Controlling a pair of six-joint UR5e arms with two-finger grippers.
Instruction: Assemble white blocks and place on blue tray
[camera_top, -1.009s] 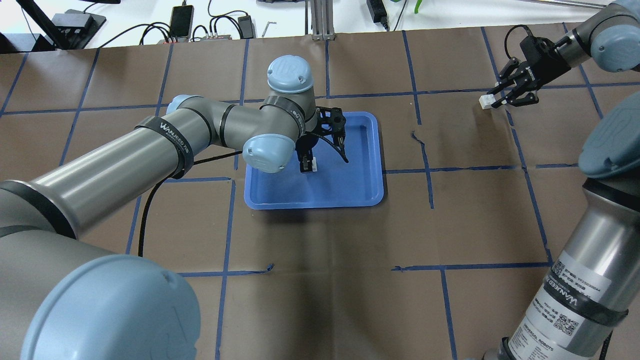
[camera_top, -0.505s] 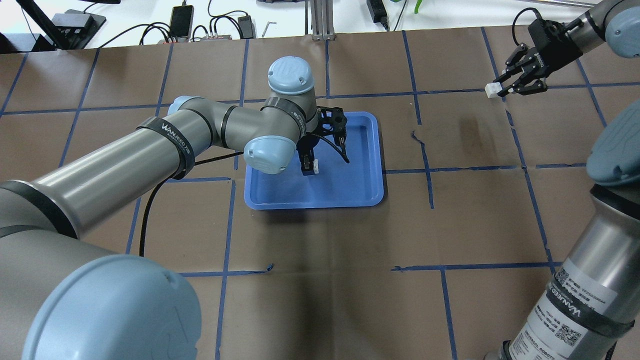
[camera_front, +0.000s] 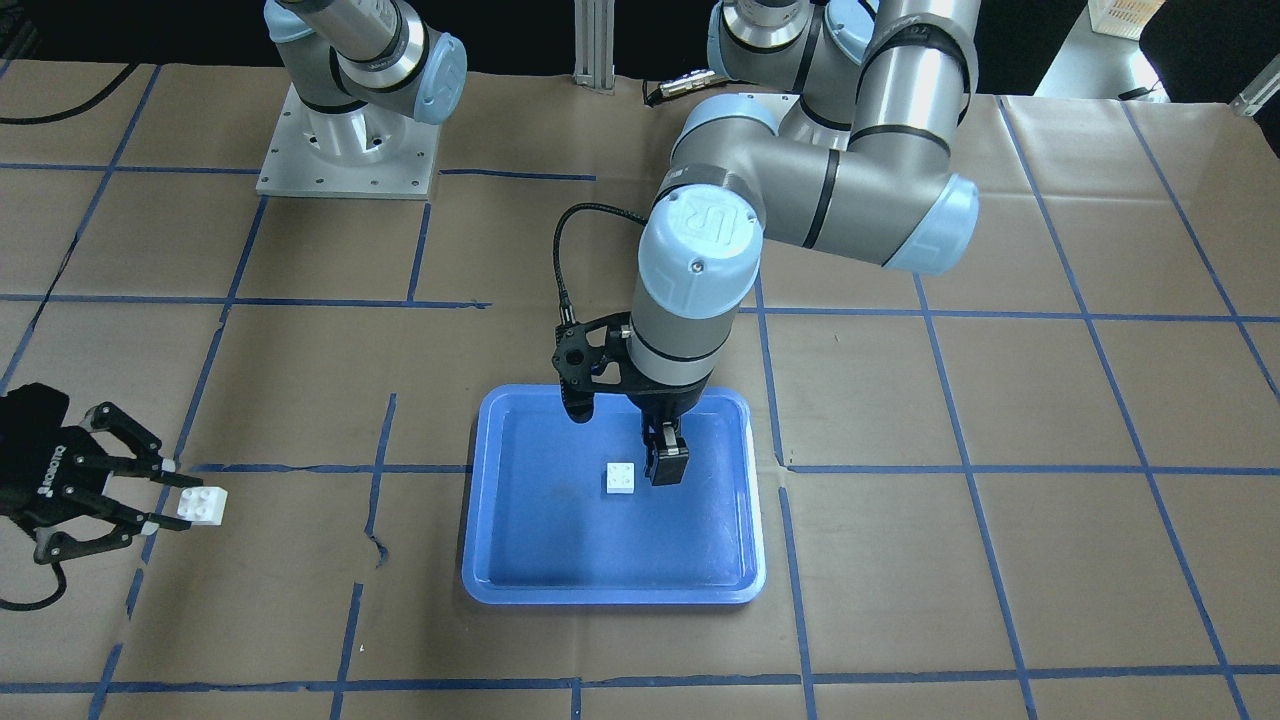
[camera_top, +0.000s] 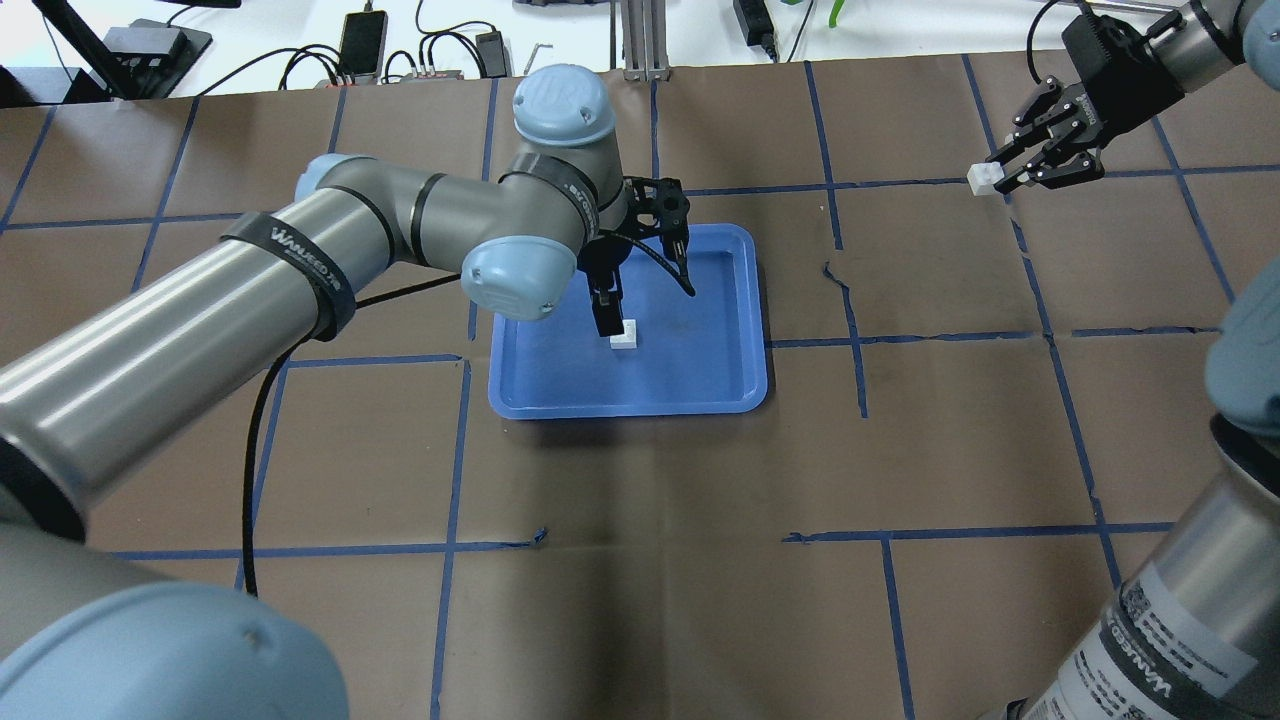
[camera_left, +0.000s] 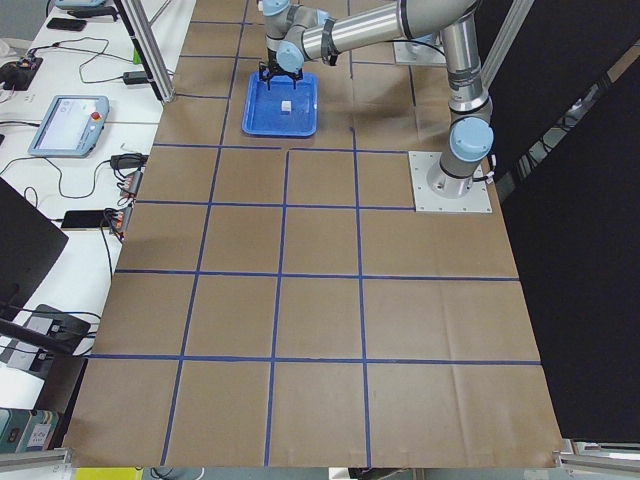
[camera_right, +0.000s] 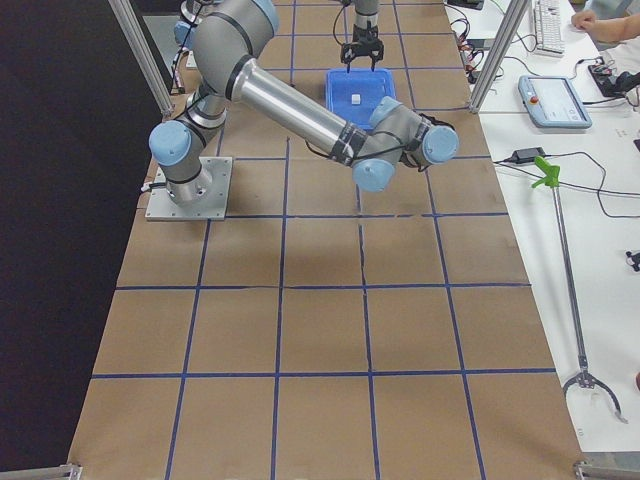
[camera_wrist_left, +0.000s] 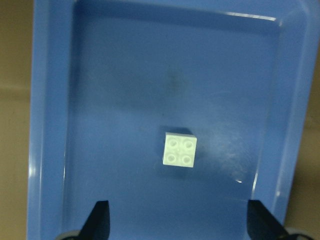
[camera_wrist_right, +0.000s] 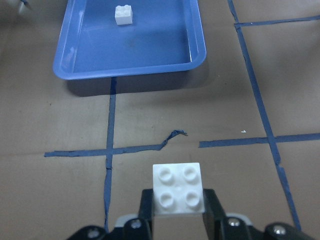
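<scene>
The blue tray (camera_top: 740, 400) lies mid-table, also in the front view (camera_front: 600, 598). One white block (camera_top: 624, 334) sits studs up on its floor, free of any grip; it also shows in the front view (camera_front: 620, 478) and the left wrist view (camera_wrist_left: 180, 150). My left gripper (camera_top: 645, 300) hangs open well above it, fingers (camera_wrist_left: 100, 222) spread wide. My right gripper (camera_top: 997, 178) is shut on the second white block (camera_top: 984, 177) and holds it in the air far right of the tray. That block shows studs up in the right wrist view (camera_wrist_right: 178, 188) and the front view (camera_front: 201, 504).
Brown paper with blue tape grid lines (camera_top: 850, 340) covers the table. A torn tape end (camera_top: 835, 272) lies between the tray and the right gripper. Cables and devices (camera_top: 360, 45) sit past the far edge. The arm base plate (camera_front: 345, 150) stands at the robot's side.
My right gripper has lifted its white block off the table and carried it up and away. My left arm has risen and drawn back slightly from the block on the tray.
</scene>
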